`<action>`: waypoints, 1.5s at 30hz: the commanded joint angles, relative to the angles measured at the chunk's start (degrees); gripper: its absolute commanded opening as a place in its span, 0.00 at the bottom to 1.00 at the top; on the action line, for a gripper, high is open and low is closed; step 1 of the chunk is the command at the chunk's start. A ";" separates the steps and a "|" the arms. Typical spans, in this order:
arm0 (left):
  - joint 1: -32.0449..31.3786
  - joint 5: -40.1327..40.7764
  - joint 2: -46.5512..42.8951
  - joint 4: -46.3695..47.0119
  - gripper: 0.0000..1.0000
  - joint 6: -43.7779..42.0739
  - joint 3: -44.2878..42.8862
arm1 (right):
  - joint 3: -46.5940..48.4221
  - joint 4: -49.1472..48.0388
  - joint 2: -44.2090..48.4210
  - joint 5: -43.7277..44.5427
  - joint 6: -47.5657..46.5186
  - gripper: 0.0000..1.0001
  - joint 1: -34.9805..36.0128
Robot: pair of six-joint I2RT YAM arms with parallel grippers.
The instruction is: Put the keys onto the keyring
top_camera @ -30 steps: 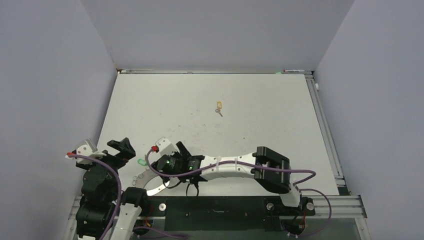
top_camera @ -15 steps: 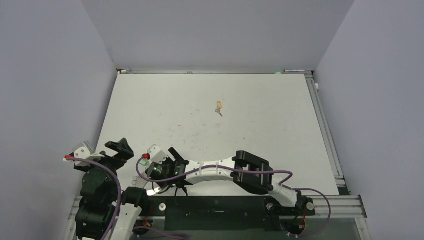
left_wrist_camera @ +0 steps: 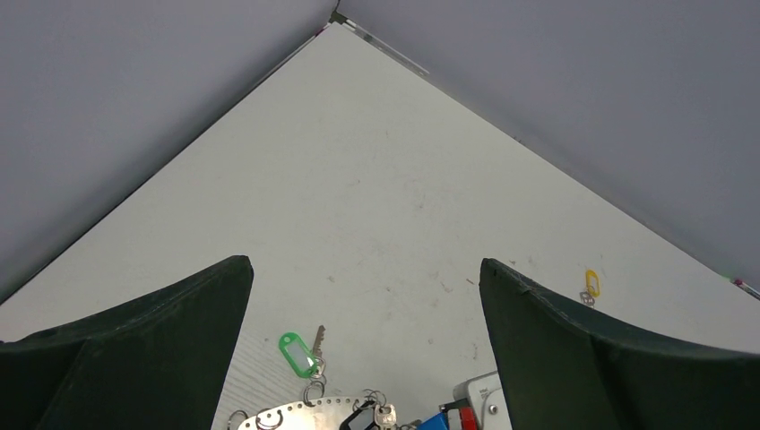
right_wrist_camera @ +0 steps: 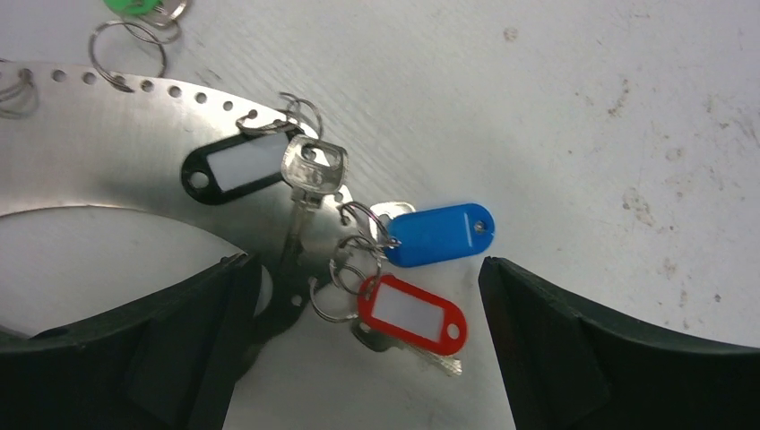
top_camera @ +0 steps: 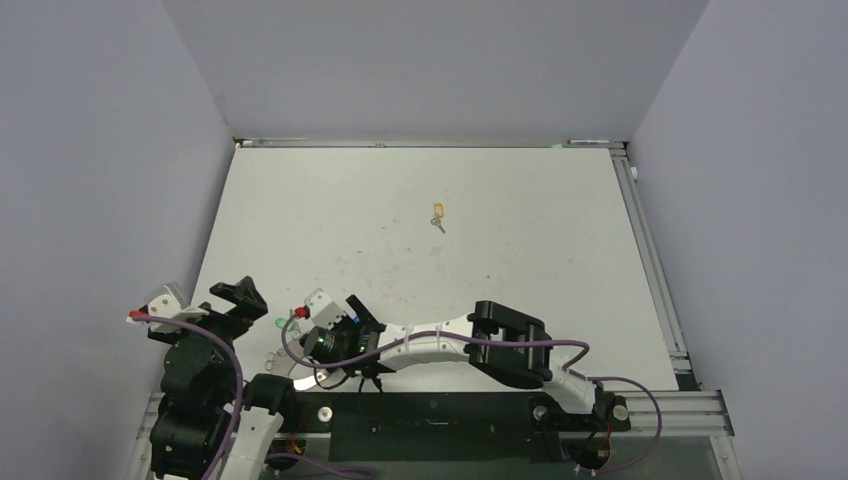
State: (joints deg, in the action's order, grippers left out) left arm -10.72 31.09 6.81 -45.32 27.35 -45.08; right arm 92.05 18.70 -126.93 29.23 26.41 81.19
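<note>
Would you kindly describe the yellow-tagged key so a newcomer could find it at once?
On the white table, look past the middle toward its far edge. The yellow-tagged key lies there alone; the other keys crowd the keyring at the near edge.

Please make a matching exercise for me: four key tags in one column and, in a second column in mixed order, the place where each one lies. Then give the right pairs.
1. yellow tag
2. green tag
3. black tag
4. red tag

A. lying on the perforated keyring
B. alone, far out on the table
C. just below the blue tag, right wrist view
D. cut off at the top edge, right wrist view

Pairs: 1-B, 2-D, 3-A, 4-C
</note>
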 commanded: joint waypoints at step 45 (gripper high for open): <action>-0.09 -5.82 2.52 3.76 0.96 -2.53 1.19 | -44.20 -1.56 56.30 -2.87 -3.34 0.88 -25.24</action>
State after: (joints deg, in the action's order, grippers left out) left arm -10.79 27.88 7.92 -45.12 26.39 -44.49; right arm 44.12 20.88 -74.13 30.92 21.89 55.88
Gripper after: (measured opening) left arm 0.963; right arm 0.908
